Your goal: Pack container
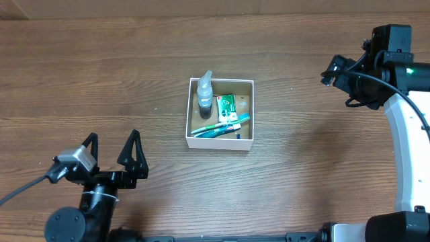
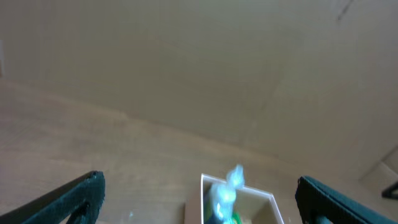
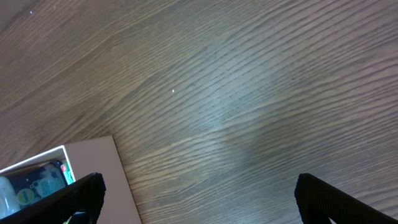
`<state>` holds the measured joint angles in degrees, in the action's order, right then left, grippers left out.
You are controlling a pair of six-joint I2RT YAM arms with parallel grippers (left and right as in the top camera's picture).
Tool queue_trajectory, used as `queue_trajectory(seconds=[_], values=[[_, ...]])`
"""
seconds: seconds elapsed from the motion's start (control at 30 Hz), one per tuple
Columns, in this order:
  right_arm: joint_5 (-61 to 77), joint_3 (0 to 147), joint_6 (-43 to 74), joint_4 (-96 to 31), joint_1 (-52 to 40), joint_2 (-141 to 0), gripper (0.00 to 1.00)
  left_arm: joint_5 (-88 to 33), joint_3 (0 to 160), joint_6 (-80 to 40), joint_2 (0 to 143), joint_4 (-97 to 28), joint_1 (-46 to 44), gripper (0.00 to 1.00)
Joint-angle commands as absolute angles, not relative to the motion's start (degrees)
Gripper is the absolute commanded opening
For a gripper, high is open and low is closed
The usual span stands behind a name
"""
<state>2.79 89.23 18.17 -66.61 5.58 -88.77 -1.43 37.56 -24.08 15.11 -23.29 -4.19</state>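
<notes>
The container [image 1: 247,142], a square shallow box with white walls and a brown floor, sits mid-table. Inside stand a clear bottle [image 1: 205,94] with a dark base, a green packet [image 1: 226,106] and teal toothbrushes [image 1: 220,127]. My left gripper [image 1: 114,153] is open and empty at the front left, well apart from the box. My right gripper [image 1: 339,72] is open and empty at the far right. The left wrist view shows the box's wall [image 2: 203,196] and the bottle [image 2: 225,190] ahead between the jaws [image 2: 199,199]. The right wrist view shows the box's wall [image 3: 93,158] at lower left, with the jaws [image 3: 199,199] wide apart.
Bare wood-grain table surrounds the box on all sides. The right arm's white link [image 1: 410,141] runs along the right edge. The left arm's base [image 1: 80,215] sits at the front left.
</notes>
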Motion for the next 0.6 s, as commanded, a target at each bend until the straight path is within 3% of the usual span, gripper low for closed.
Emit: queue_trajectory(seconds=[0.0,0.3,0.57], values=[[3.1,89.9,18.0,-66.3,5.7,-88.5,1.00,-1.7,28.9,-25.4,9.9,-14.9,-2.3,1.00],[3.1,89.9,18.0,-66.3,5.7,-88.5,1.00,-1.0,13.8,-25.3,2.4,2.1,-1.3,1.00],[3.1,89.9,18.0,-66.3,5.7,-88.5,1.00,-2.5,8.3,-25.3,0.2,4.6,1.4,1.00]])
